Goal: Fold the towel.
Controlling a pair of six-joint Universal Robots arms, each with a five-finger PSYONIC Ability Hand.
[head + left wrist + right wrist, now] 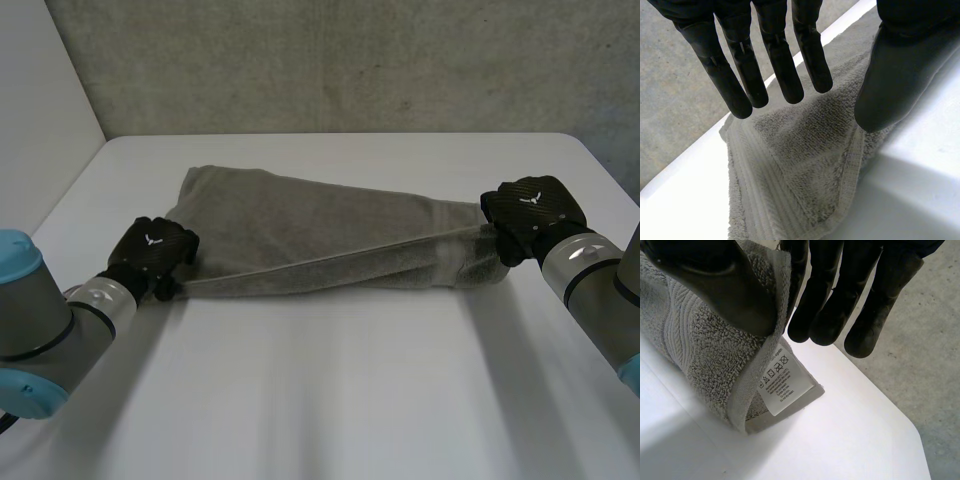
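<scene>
A grey towel (330, 235) lies folded in a long band across the middle of the white table (320, 390). My left hand (152, 250) is at the towel's left end. In the left wrist view its fingers (740, 75) are straight and spread from the thumb, hovering over the towel's corner (805, 165) without gripping it. My right hand (530, 208) is at the right end. There the thumb (715, 285) pinches the towel's hemmed edge (705, 355) against the fingers, lifting that corner off the table. A white care label (782, 382) hangs from that corner.
A grey wall (330, 60) stands behind the table's far edge. The concrete floor (920, 370) lies beyond the table's right edge, close to my right hand. Bare tabletop stretches in front of the towel.
</scene>
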